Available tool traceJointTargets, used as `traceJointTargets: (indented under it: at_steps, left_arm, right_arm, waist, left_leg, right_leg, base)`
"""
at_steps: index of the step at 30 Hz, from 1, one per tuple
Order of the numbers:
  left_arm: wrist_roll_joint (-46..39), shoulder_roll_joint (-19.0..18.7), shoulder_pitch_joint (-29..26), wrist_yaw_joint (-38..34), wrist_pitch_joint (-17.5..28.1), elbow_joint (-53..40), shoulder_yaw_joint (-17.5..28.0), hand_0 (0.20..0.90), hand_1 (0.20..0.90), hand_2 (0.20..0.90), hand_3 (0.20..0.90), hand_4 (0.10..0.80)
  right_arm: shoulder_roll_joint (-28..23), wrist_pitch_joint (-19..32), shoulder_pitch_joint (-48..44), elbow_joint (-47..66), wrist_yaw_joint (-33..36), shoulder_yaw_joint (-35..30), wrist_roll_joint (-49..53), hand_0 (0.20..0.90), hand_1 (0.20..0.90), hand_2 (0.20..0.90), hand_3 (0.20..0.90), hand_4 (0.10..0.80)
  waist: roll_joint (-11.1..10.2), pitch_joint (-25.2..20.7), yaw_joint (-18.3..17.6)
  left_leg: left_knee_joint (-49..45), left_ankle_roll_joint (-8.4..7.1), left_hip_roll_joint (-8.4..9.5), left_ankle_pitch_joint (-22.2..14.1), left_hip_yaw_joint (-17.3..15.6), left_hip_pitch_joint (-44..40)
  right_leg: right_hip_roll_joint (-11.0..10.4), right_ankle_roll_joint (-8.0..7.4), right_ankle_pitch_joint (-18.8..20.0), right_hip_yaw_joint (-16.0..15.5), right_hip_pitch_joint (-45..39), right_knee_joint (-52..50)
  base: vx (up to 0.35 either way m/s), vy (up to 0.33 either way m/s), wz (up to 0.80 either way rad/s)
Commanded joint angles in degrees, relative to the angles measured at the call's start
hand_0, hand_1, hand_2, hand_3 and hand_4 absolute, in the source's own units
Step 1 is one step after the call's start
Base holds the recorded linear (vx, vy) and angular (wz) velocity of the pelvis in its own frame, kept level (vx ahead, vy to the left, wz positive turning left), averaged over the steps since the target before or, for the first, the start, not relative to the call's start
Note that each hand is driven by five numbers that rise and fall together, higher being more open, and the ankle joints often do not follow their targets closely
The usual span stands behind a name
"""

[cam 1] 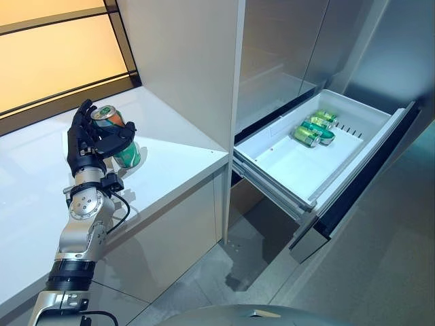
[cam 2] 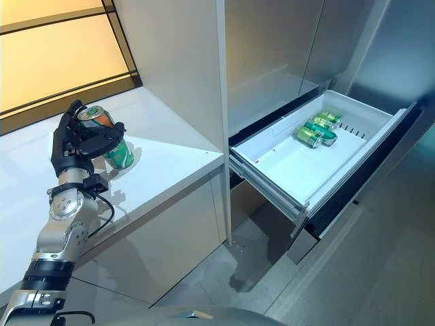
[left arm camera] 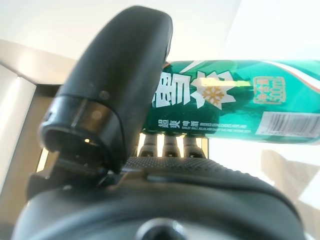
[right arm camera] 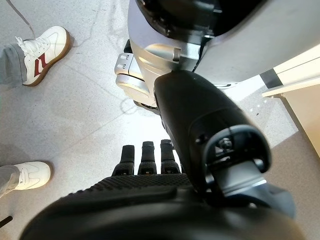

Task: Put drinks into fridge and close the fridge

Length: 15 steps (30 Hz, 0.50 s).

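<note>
My left hand (cam 1: 90, 141) is over the white counter (cam 1: 178, 157) at the left, and its fingers and thumb are open round a tall green can (cam 1: 128, 155). The can stands upright on the counter, with its silver top (cam 1: 105, 114) up. The left wrist view shows the thumb (left arm camera: 125, 75) across the can (left arm camera: 240, 105). The fridge drawer (cam 1: 285, 166) stands pulled out at the right. Green cans (cam 1: 316, 128) lie on their sides at its far end. My right hand (right arm camera: 140, 205) hangs low over the floor with its fingers (right arm camera: 145, 157) straight and holds nothing.
The fridge's tall pale front (cam 1: 197, 61) rises between the counter and the drawer. The drawer's dark front panel (cam 1: 367, 180) juts out over the grey floor (cam 1: 380, 272). A person's white shoes (right arm camera: 42, 47) are on the floor in the right wrist view.
</note>
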State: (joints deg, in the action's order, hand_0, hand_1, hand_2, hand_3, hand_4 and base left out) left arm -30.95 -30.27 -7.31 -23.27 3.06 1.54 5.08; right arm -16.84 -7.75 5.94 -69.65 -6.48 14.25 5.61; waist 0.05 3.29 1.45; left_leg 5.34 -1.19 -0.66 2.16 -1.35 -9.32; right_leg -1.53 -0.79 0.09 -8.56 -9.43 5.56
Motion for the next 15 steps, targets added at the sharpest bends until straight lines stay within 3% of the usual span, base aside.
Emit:
traceJointTargets:
  at_steps: [1, 2, 3, 5, 6, 15]
  left_arm:
    - [0.76, -2.50, -10.01, 0.20, 7.89, -0.87, 4.79, 0.900, 0.900, 0.900, 0.900, 0.800]
    - [0.42, -2.59, -9.92, 0.24, 7.90, -0.78, 4.74, 0.900, 0.900, 0.900, 0.900, 0.800]
    - [0.05, -2.64, -9.85, 0.55, 7.98, -0.62, 4.69, 0.834, 0.834, 0.834, 0.823, 0.723]
    - [-0.57, -2.44, -9.81, 1.32, 7.95, -0.47, 4.53, 0.352, 0.352, 0.352, 0.260, 0.160]
    - [-0.54, -2.32, -9.80, 1.64, 7.98, -0.36, 4.44, 0.300, 0.300, 0.300, 0.200, 0.100]
    - [-0.98, -2.18, -10.13, 1.94, 7.48, -0.72, 3.72, 0.300, 0.300, 0.300, 0.200, 0.100]
  right_arm:
    - [1.59, 0.54, -2.82, -0.03, -2.46, 0.32, 0.92, 0.900, 0.900, 0.900, 0.900, 0.800]
    - [1.56, 0.60, -2.77, -0.04, -2.48, 0.28, 0.91, 0.900, 0.900, 0.900, 0.900, 0.800]
    - [1.51, 0.56, -2.75, 0.03, -2.50, 0.27, 0.88, 0.900, 0.900, 0.900, 0.900, 0.800]
    - [1.51, 0.51, -2.74, 0.07, -2.54, 0.19, 0.74, 0.900, 0.900, 0.900, 0.900, 0.800]
    - [1.53, 0.58, -2.72, -0.03, -2.55, 0.22, 0.72, 0.900, 0.900, 0.900, 0.900, 0.800]
    - [1.42, 0.30, -2.79, 0.01, -2.70, 0.18, 0.56, 0.900, 0.900, 0.900, 0.900, 0.800]
  waist:
    - [-0.14, -0.98, -0.62]
    - [-0.12, -0.97, -0.62]
    - [-0.11, -0.95, -0.63]
    - [-0.10, -0.97, -0.67]
    - [-0.09, -1.00, -0.68]
    - [-0.11, -0.93, -0.73]
  left_leg:
    - [-0.34, 0.43, 2.28, -6.02, 3.78, 0.77]
    - [-0.34, 0.43, 2.30, -6.01, 3.80, 0.73]
    - [-0.34, 0.43, 2.31, -5.98, 3.81, 0.74]
    - [-0.34, 0.43, 2.31, -6.00, 3.83, 0.74]
    - [-0.34, 0.41, 2.30, -5.99, 3.80, 0.76]
    - [-0.34, 0.45, 2.29, -5.93, 3.80, 0.68]
  right_leg:
    - [-0.31, -3.44, -2.74, 0.26, -0.15, -0.86]
    - [-0.31, -3.47, -2.71, 0.27, -0.17, -0.87]
    - [-0.31, -3.48, -2.69, 0.31, -0.17, -0.86]
    - [-0.32, -3.49, -2.70, 0.28, -0.14, -0.88]
    - [-0.31, -3.49, -2.70, 0.27, -0.11, -0.89]
    - [-0.29, -3.51, -2.64, 0.34, -0.19, -0.89]
  base:
    - [0.000, 0.000, 0.00]
    - [0.000, 0.000, 0.00]
    - [0.000, 0.000, 0.00]
    - [0.000, 0.000, 0.00]
    - [0.000, 0.000, 0.00]
    - [0.000, 0.000, 0.00]
